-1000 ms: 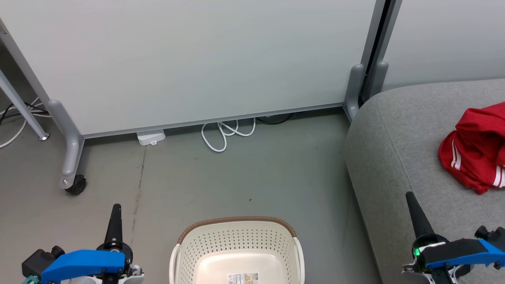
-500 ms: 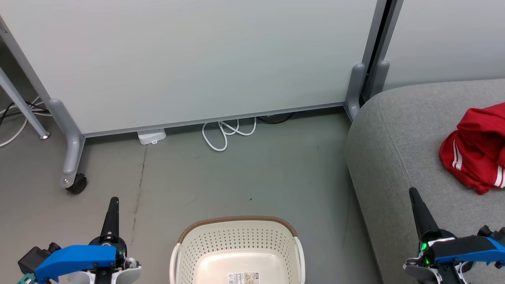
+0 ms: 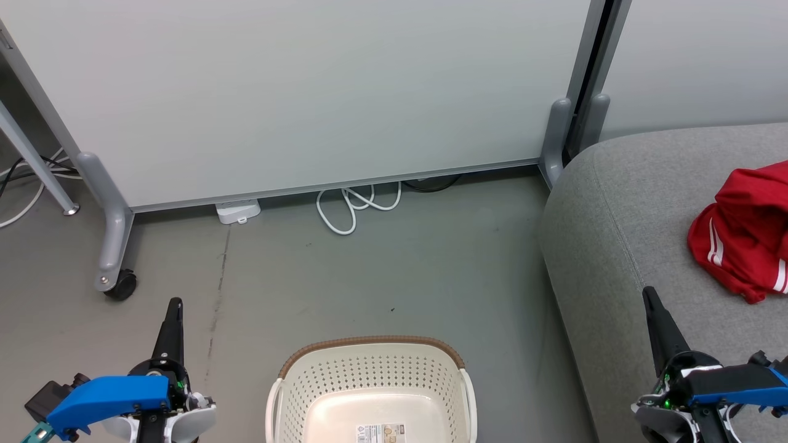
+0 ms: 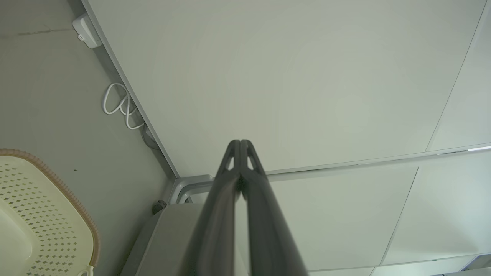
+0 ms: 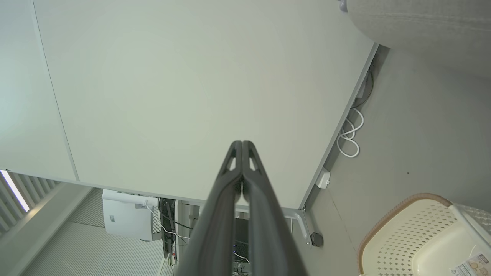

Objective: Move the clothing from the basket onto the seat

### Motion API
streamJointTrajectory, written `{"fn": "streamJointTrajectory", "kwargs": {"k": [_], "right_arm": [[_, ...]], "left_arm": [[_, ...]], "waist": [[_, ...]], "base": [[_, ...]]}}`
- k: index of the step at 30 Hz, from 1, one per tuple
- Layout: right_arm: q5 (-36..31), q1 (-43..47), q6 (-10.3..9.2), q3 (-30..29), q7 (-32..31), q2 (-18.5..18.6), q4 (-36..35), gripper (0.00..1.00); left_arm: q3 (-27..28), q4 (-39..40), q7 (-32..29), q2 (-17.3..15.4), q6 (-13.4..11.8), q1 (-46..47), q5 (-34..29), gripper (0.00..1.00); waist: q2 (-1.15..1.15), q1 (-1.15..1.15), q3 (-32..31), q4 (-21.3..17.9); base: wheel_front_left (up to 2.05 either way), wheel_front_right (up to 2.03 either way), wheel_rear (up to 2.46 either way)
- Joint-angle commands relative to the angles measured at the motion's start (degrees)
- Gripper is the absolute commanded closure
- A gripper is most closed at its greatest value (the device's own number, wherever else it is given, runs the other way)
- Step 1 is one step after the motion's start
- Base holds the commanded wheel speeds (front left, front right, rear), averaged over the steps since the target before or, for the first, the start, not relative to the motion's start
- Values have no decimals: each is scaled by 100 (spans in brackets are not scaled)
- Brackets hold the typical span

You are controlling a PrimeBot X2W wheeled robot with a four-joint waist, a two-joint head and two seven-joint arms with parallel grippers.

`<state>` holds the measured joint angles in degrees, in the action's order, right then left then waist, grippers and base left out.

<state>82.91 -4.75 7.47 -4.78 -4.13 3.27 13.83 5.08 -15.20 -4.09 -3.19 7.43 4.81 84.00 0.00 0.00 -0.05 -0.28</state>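
Red clothing (image 3: 745,234) with white stripes lies bunched on the grey seat (image 3: 622,215) at the right edge of the head view. The cream basket (image 3: 369,369) with a brown rim stands on the floor at bottom centre; its visible inside holds only a label. My left gripper (image 3: 175,304) is shut, to the left of the basket over the floor. My right gripper (image 3: 647,292) is shut, over the seat's front part, short of the clothing. In the left wrist view the left gripper (image 4: 240,142) has its fingers pressed together; the right gripper (image 5: 242,143) looks the same.
A pale partition panel (image 3: 308,92) on grey wheeled feet (image 3: 114,271) stands behind the basket. A coiled white cable (image 3: 354,206) and a white power block (image 3: 237,212) lie at its base. Bare grey floor (image 3: 400,271) stretches between panel, basket and seat.
Both grippers have drifted slightly: the left one up and left, the right one up and right. The clothing and basket have stayed put.
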Motion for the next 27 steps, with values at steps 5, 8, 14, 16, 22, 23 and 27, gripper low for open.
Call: {"fn": "streamJointTrajectory", "kwargs": {"k": [5, 8, 14, 16, 22, 23, 27], "right_arm": [[321, -116, 4, -42, -78, 28, 0, 100], [452, -134, 4, -57, -90, 26, 4, 100], [704, -151, 4, -86, -136, 23, 11, 100], [785, -151, 4, -95, -158, 21, 14, 100], [1021, -175, 4, -121, -212, 17, 22, 100], [1025, -177, 4, -122, -202, 16, 23, 100], [1005, -177, 4, -126, -206, 11, 22, 100]], "left_arm": [[71, 71, -94, 10, 9, 117, 260, 100], [90, 82, -128, 11, 9, 131, 370, 100], [123, 105, -187, 22, 9, 150, 580, 100], [133, 109, -208, 25, 10, 153, 647, 100], [167, 132, -267, 36, 10, 180, 851, 100], [168, 133, -273, 36, 10, 177, 853, 100], [167, 130, -270, 36, 10, 171, 845, 100]], "waist": [[0, 0, 5, 7], [0, 0, 8, 10], [0, 0, 14, 18], [0, 0, 16, 20], [0, 0, 22, 27], [0, 0, 23, 28], [0, 0, 23, 28]], "base": [[0, 0, 0], [0, 0, 0], [0, 0, 0], [0, 0, 0], [0, 0, 0], [0, 0, 0], [0, 0, 0]]}}
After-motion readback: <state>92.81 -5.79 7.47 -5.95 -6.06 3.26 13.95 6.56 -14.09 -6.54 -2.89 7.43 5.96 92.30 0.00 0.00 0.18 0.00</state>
